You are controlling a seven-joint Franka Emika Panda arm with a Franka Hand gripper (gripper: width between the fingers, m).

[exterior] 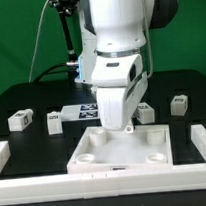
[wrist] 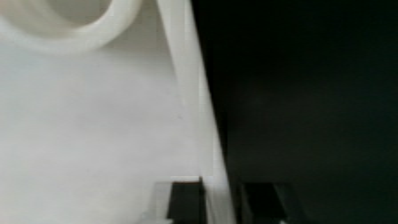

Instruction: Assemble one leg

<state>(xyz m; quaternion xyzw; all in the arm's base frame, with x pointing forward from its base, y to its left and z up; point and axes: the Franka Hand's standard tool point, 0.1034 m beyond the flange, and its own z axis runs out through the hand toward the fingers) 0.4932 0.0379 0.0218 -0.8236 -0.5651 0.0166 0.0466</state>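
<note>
On the exterior view's left stand the leftmost leg point(exterior: 20, 120) and second leg point(exterior: 52, 121); my gripper point(exterior: 115, 124) straddles the panel point(exterior: 125, 154) edge, clamped or not I cannot tell; third leg point(exterior: 146, 112) just beside, rightmost leg point(exterior: 178, 104) farther right

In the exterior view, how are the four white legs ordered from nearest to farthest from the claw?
1. The near leg, just on the exterior view's right of the claw.
2. The far-right leg.
3. The board-side leg, left, next to the marker board.
4. The far-left leg.
</note>
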